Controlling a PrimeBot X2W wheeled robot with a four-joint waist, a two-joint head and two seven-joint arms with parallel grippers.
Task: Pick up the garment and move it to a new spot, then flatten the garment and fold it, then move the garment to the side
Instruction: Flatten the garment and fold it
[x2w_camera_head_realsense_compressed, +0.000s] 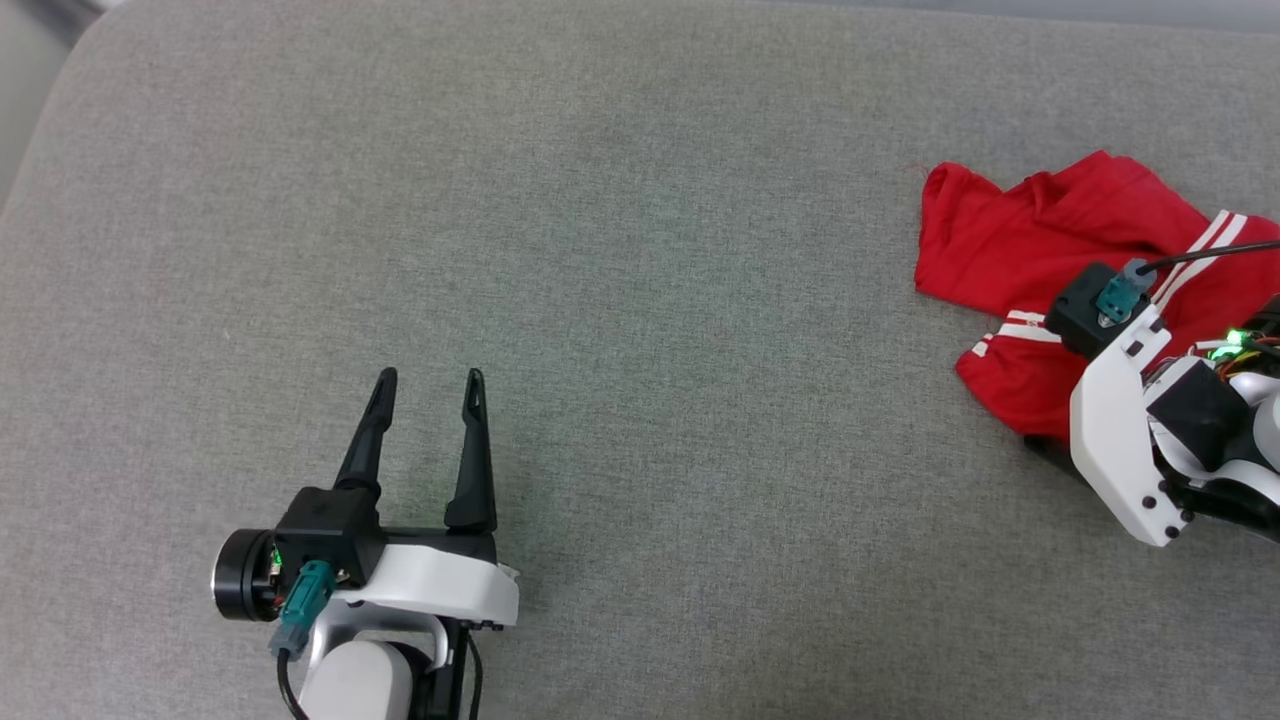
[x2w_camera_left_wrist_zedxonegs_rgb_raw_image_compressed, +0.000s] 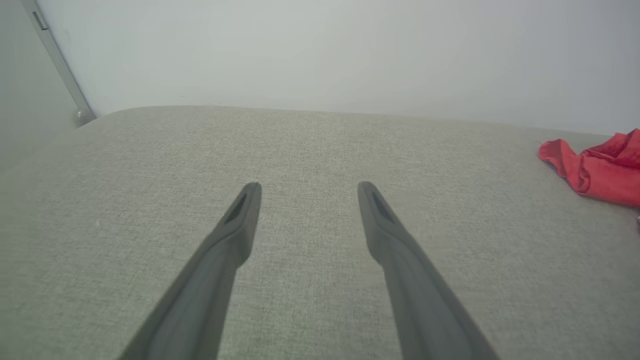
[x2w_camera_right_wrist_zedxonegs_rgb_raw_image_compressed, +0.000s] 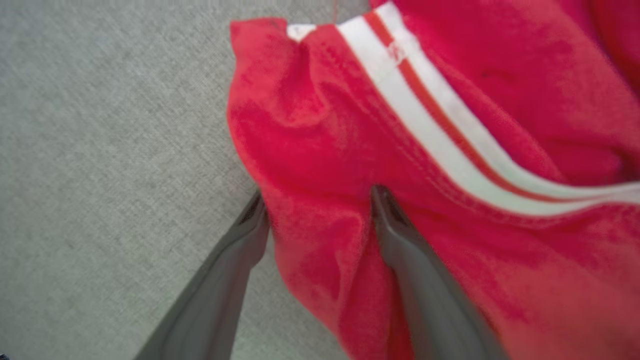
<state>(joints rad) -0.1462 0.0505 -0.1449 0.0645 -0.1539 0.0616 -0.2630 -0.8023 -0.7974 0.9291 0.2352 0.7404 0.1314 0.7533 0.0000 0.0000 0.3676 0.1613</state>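
The red, white-striped shirt (x2w_camera_head_realsense_compressed: 1030, 230) is crumpled. A fold is seen inside the right tool (x2w_camera_right_wrist_zedxonegs_rgb_raw_image_compressed: 317, 200), spread wide like the left tool (x2w_camera_head_realsense_compressed: 430, 378).

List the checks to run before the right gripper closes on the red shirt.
1. Right gripper open: ok.
2. Fold of the garment between its fingers: ok.
3. Reach deep enough to hold the cloth: cannot tell.
4. Left gripper open and apart from the garment: ok.
5. Garment flat: not ok, it lies crumpled on the grey cushion.
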